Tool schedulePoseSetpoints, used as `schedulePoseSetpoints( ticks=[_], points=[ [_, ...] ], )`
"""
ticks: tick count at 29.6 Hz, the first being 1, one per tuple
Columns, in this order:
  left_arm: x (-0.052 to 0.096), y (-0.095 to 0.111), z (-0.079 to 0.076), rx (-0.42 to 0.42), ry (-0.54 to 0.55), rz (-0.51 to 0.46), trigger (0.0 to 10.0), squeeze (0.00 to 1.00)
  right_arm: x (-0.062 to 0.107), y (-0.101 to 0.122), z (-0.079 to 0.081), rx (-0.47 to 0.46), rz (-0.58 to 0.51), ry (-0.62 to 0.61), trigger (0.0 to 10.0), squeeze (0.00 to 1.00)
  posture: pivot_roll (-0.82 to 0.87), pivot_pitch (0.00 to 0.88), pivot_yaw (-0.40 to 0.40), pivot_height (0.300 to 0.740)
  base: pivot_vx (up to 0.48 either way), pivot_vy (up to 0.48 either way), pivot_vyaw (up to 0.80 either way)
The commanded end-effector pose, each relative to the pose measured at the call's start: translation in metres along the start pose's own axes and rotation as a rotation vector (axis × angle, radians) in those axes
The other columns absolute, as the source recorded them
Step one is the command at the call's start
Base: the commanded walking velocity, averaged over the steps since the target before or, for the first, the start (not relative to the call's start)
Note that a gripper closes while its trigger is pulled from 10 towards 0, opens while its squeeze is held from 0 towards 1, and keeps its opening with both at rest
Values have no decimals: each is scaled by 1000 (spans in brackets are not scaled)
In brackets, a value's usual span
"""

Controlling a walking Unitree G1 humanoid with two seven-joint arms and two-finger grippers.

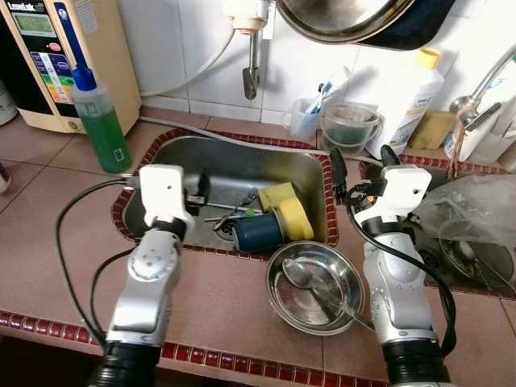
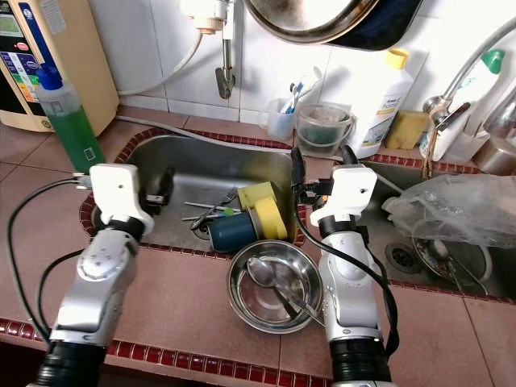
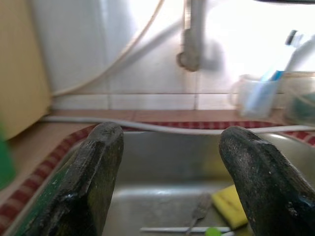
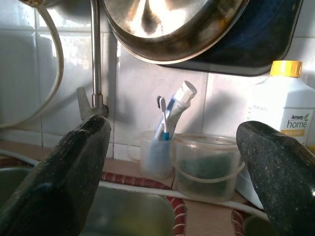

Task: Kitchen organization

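Sink (image 1: 181,153) holds a blue cup (image 1: 256,230) lying on its side, a yellow sponge (image 1: 289,206) touching it, and cutlery (image 1: 224,214) beside. Steel bowl (image 1: 316,289) with a spoon (image 1: 300,274) sits on the table just in front of the sink. Left claw (image 1: 199,193) hangs released over the sink, and right claw (image 1: 359,165) is released above its right rim.

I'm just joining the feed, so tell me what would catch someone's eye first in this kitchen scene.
Two silver arms reach over a steel sink: the left gripper open above its left end, the right gripper open over the rim between the basins. In the sink lie a yellow sponge and a dark blue cup on its side, with a steel bowl holding a spoon on the counter before it.
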State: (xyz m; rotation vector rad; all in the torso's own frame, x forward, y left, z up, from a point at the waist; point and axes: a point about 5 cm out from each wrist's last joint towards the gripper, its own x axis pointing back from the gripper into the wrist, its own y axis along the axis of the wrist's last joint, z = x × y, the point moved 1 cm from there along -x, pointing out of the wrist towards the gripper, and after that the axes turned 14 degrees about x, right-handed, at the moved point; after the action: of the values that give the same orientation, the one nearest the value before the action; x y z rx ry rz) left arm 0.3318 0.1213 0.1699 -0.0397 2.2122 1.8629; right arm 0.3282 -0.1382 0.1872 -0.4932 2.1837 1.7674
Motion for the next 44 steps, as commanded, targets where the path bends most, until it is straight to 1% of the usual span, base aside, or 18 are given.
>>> schedulePoseSetpoints(
  ticks=[1, 2, 4, 6, 8, 10, 12, 13, 14, 18, 20, 31, 38, 44],
  points=[
    [-5, 5, -5, -6, -29, -23, 10000, 0, 1, 3, 2, 0, -2, 8, 10000, 0, 3, 58, -38, 740, 0, 0, 0],
    [-6, 7, -4, -11, -26, -28, 10000, 0, 3, 4, 3, 16, 1, 7, 10000, 0, -1, 62, -31, 740, 0, 0, 0],
    [-7, 8, -1, 31, -5, -26, 10000, 0, 6, 2, 3, 27, 17, -5, 10000, 0, -10, 65, -21, 740, 0, 0, 0],
    [-5, 8, 3, 54, 11, -21, 10000, 0, 10, 1, 2, 28, 31, -28, 10000, 0, -17, 67, -10, 740, 0, 0, 0],
    [-2, 9, 3, 84, -17, -19, 10000, 0, 12, 0, 3, 33, 35, -32, 10000, 0, -18, 69, -5, 740, 0, 0, 0],
    [4, 9, 7, 69, 1, -38, 10000, 0, 15, -1, 4, 30, 48, -42, 10000, 0, -14, 72, -2, 740, 0, 0, 0],
    [7, 8, 9, 82, 5, -34, 10000, 0, 17, -2, 6, 30, 53, -39, 10000, 0, -12, 74, -1, 740, 0, 0, 0],
    [9, 8, 9, 85, 3, -33, 10000, 0, 17, -2, 7, 29, 55, -37, 10000, 0, -10, 73, -2, 740, 0, 0, 0],
    [13, 7, 8, 86, -4, -36, 10000, 0, 17, -2, 10, 21, 62, -32, 10000, 0, -4, 75, -5, 740, 0, 0, 0],
    [17, 5, 7, 88, -10, -26, 10000, 0, 16, -2, 12, 20, 65, -24, 10000, 0, 1, 76, -8, 740, 0, 0, 0],
    [19, 4, 6, 75, -20, -21, 10000, 0, 15, -3, 14, 22, 67, -16, 10000, 0, 6, 73, -10, 740, 0, 0, 0],
    [22, 6, 6, 76, -29, -17, 10000, 0, 16, -5, 19, 22, 77, 4, 10000, 0, 9, 76, -11, 740, 0, 0, 0],
    [22, 6, 6, 78, -43, -15, 10000, 0, 16, -7, 20, 26, 82, 12, 10000, 0, 5, 60, -16, 740, 0, 0, 0],
    [22, 7, 6, 82, -49, -16, 10000, 0, 15, -6, 20, 29, 76, 20, 10000, 0, 5, 49, -17, 740, -274, 0, 0]
  ],
)
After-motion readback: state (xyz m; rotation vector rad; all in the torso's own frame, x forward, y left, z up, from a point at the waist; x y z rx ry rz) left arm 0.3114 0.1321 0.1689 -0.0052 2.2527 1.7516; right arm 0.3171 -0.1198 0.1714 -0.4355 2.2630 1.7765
